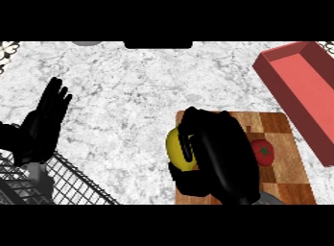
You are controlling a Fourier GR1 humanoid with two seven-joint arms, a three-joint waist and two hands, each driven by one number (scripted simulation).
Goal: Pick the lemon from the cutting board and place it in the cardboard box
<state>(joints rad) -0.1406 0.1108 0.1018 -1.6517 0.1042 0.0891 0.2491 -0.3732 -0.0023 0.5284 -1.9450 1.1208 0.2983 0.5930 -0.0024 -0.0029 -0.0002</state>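
Currently: right robot hand (220, 158) curled round lemon (174, 149) at board (287, 163) edge; box (308, 93) lies beyond, rightward; left robot hand (42, 125) open, farther.

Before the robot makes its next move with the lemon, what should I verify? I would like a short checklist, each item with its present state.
1. Right hand curled round the lemon: ok, though the hand hides most of the fruit.
2. Lemon lifted off the cutting board: cannot tell from this steep view.
3. Box open on top, nothing seen inside: ok; it looks reddish.
4. Tomato apart from the lemon: ok, it lies on the board at the hand's other side.
5. Left hand out of the way: ok, open and resting at the view's left, by the wire rack.
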